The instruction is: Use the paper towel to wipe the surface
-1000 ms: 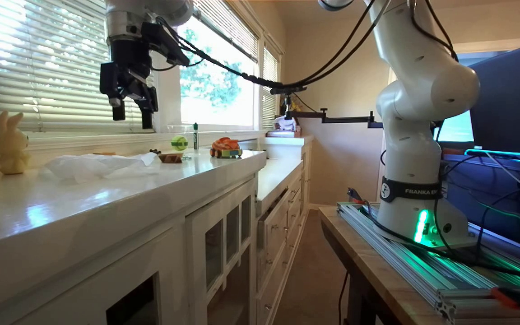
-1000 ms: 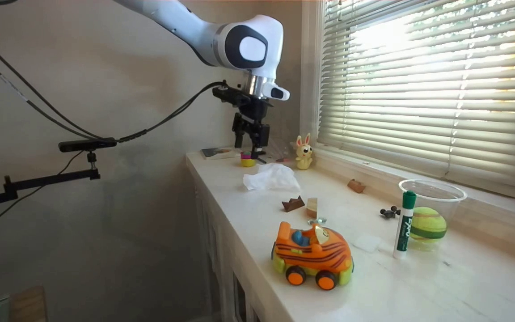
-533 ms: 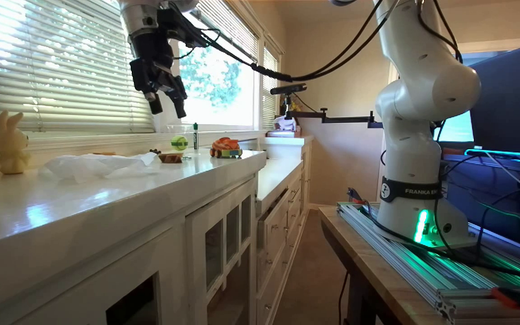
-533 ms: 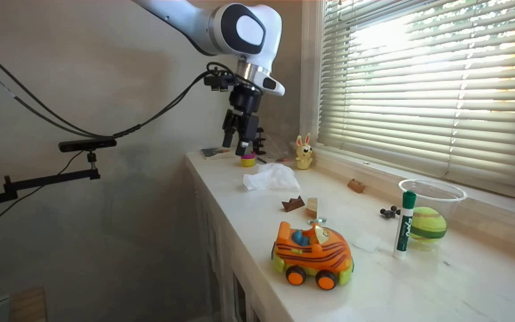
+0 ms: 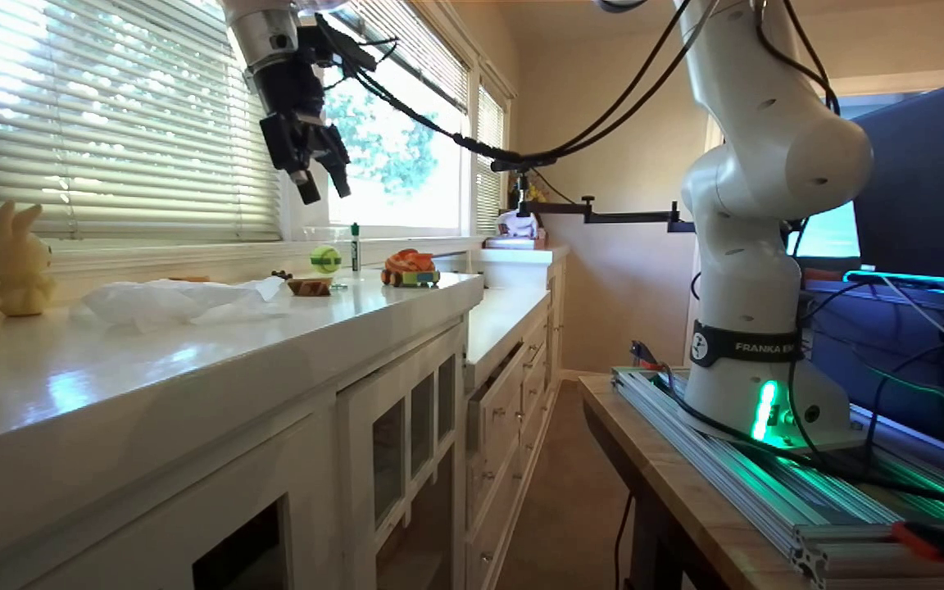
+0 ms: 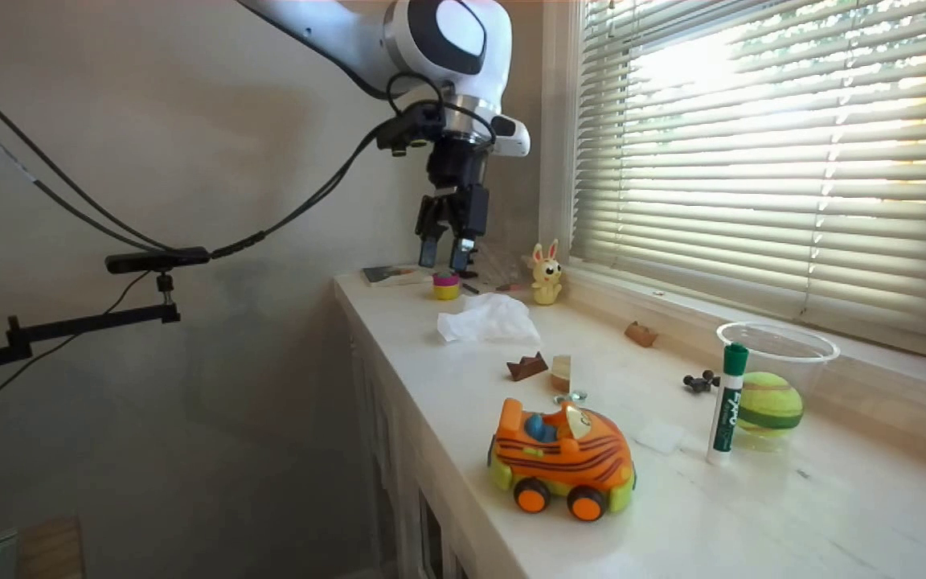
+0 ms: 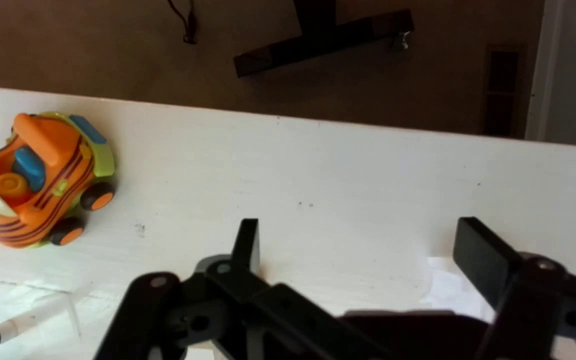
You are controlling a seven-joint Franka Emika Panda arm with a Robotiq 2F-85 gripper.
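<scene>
Black and two-fingered, the claw [image 7: 360, 237] stands with its fingers [image 7: 488, 262] spread wide apart; in the wrist view, white countertop [image 7: 343, 170] fills the gap between their tips. It grips nothing, and both exterior views show it hanging in the air, well clear of the slab.

Taking the claw as the centre of the dial in an exterior view, the paper towel [image 6: 489, 319] lies crumpled on the countertop at five o'clock, apart from the fingertips. A pale corner of it shows at four o'clock in the wrist view, partly hidden behind one finger.

Back on the exterior dial, a pink-and-yellow tub [image 6: 446, 289] stands at six o'clock, and a yellow bunny figure [image 6: 546, 277] sits upright between three and four. Past the towel at five o'clock lies a small brown piece [image 6: 527, 367], a pale block [image 6: 561, 373] just beside it; farther along the same line stands an orange toy car [image 6: 566, 460]. At four o'clock, a green-capped marker [image 6: 726, 410] stands upright just beside a clear cup [image 6: 810, 371] with a yellow-green ball [image 6: 768, 402] in it. White blinds [image 6: 768, 185] cover the window between two and three.
</scene>
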